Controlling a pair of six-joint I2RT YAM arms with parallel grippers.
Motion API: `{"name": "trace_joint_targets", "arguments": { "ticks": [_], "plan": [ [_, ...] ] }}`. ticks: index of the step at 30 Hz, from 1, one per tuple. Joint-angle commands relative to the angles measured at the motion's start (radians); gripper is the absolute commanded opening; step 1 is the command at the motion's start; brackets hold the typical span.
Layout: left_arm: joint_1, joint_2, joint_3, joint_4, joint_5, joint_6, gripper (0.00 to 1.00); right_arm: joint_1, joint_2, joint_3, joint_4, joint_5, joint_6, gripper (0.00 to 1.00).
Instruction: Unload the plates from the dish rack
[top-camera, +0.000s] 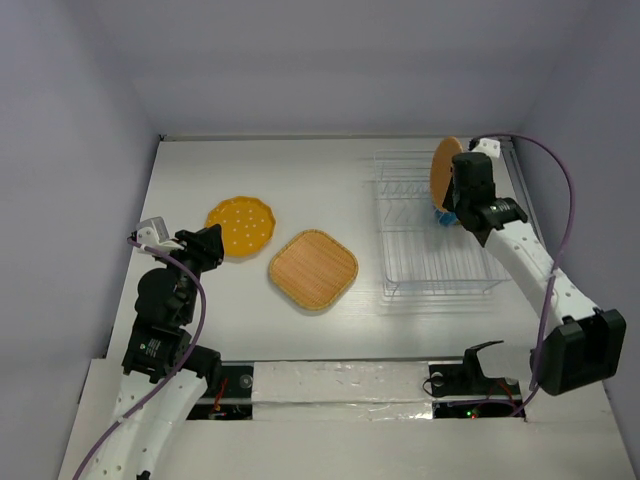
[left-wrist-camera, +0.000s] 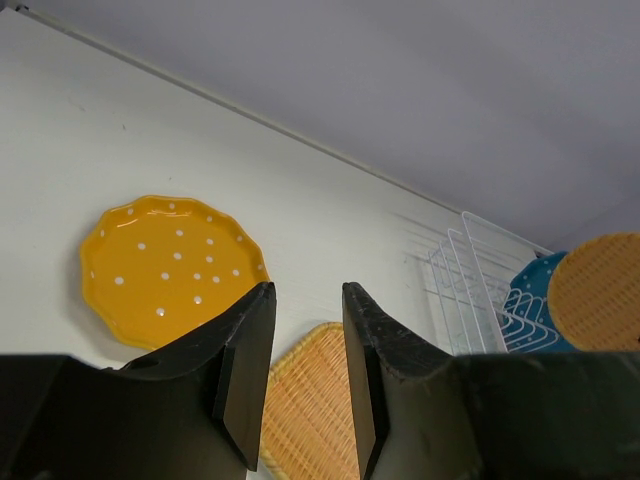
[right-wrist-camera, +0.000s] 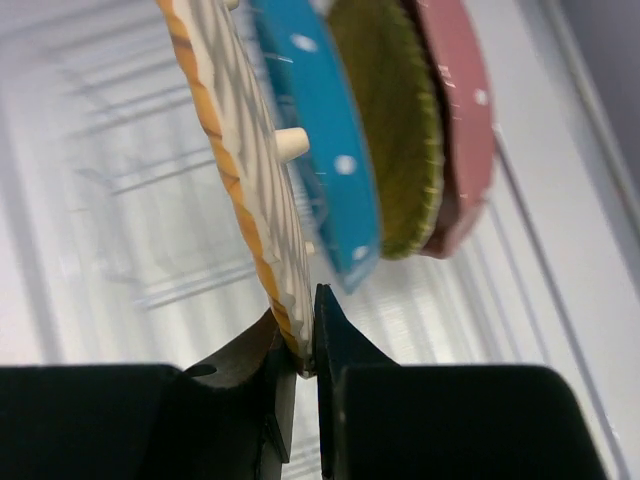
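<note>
Two plates lie flat on the table (top-camera: 330, 180), centre-left: a yellow dotted plate (top-camera: 240, 225) and a rounded-square woven plate (top-camera: 313, 269). Four stand in the dish rack (top-camera: 430, 270), upper right: a round woven plate (right-wrist-camera: 240, 150) pinched at its rim by the right jaws, a blue plate (right-wrist-camera: 320, 130), a second woven plate (right-wrist-camera: 390, 140) and a pink plate (right-wrist-camera: 460, 110). The left jaws are spread and empty.

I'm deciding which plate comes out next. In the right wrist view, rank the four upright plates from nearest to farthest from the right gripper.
1. orange woven plate: leftmost, its rim pinched by the right gripper.
2. blue dotted plate: just right of it.
3. olive-looking woven plate: right of the blue one.
4. pink dotted plate: far right.
</note>
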Motion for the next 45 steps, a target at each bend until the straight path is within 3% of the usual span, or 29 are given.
{"name": "trace_joint_targets", "arguments": {
  "ticks": [1, 8, 13, 20, 28, 37, 43, 44, 45],
  "plan": [
    [0.004, -0.001, -0.005, 0.04, 0.003, 0.005, 0.3, 0.01, -0.095, 0.076, 0.071, -0.212, -0.013, 0.0],
    [0.013, 0.005, -0.004, 0.04, 0.003, 0.005, 0.3, 0.052, -0.203, 0.045, 0.129, -0.507, 0.013, 0.0],
    [0.022, 0.009, -0.004, 0.04, 0.003, 0.007, 0.3, 0.2, -0.148, -0.047, 0.209, -0.747, 0.05, 0.0],
    [0.032, 0.019, -0.005, 0.04, 0.003, 0.008, 0.3, 0.409, -0.007, -0.133, 0.365, -0.847, 0.139, 0.0],
    [0.032, 0.021, -0.004, 0.041, 0.003, 0.008, 0.3, 0.492, 0.132, -0.177, 0.416, -0.858, 0.185, 0.03],
    [0.032, 0.019, -0.007, 0.043, 0.003, 0.008, 0.3, 0.492, 0.201, -0.223, 0.424, -0.795, 0.186, 0.21],
    [0.032, 0.015, -0.007, 0.044, 0.003, 0.007, 0.31, 0.492, 0.215, -0.234, 0.38, -0.766, 0.165, 0.49],
    [0.032, 0.013, -0.005, 0.044, 0.003, 0.007, 0.31, 0.501, 0.212, -0.237, 0.367, -0.753, 0.16, 0.58],
    [0.032, 0.015, -0.007, 0.044, 0.003, 0.007, 0.31, 0.501, 0.208, -0.236, 0.358, -0.746, 0.157, 0.6]
  ]
}}
